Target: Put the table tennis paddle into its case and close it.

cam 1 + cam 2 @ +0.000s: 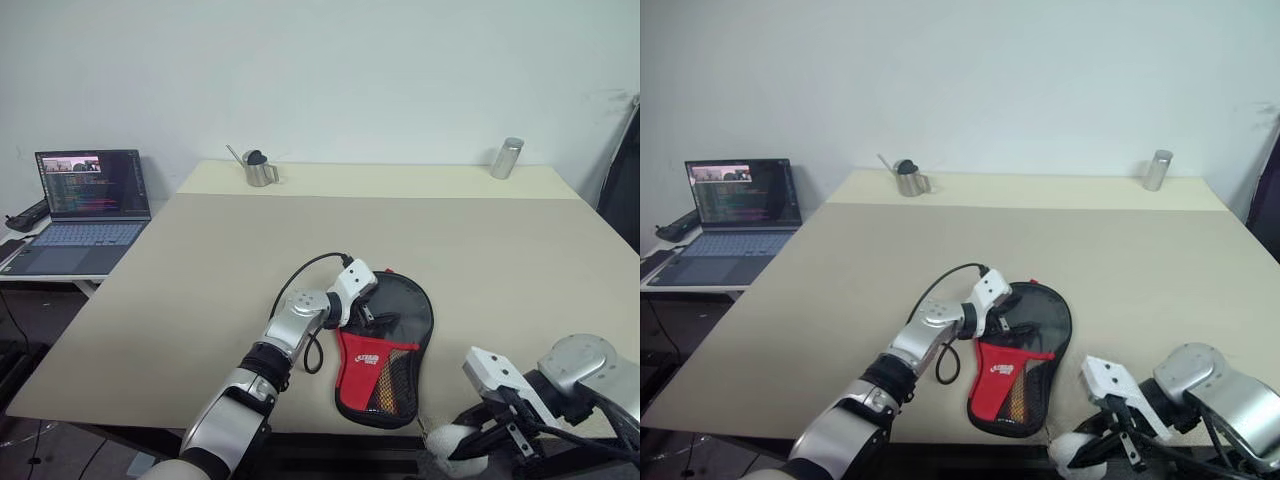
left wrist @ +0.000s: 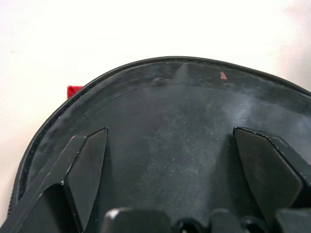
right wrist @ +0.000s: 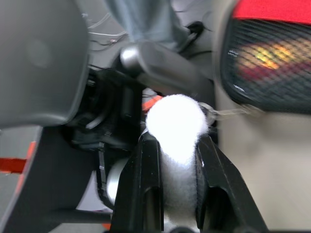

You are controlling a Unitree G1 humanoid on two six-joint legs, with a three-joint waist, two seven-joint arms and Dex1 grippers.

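Note:
The case (image 1: pixel 390 350), black and red fabric with a mesh pocket, lies flat near the table's front edge. My left gripper (image 1: pixel 366 314) rests open over its round black part, with both fingers (image 2: pixel 87 165) spread above the black surface (image 2: pixel 170 121) and its zipper rim. At the front right, off the table's edge, my right gripper (image 1: pixel 458 442) is shut on a white fluffy ball (image 3: pixel 175 119). A thin metal link runs from the ball towards the mesh end of the case (image 3: pixel 272 63). The paddle is hidden; something yellowish shows through the mesh (image 1: pixel 388 388).
The beige table (image 1: pixel 200 260) stretches wide behind the case. A metal pitcher (image 1: pixel 258 168) and a metal cylinder (image 1: pixel 507 158) stand at its far edge. An open laptop (image 1: pixel 85 210) sits on a side table at the left. A black cable (image 1: pixel 300 275) loops by my left wrist.

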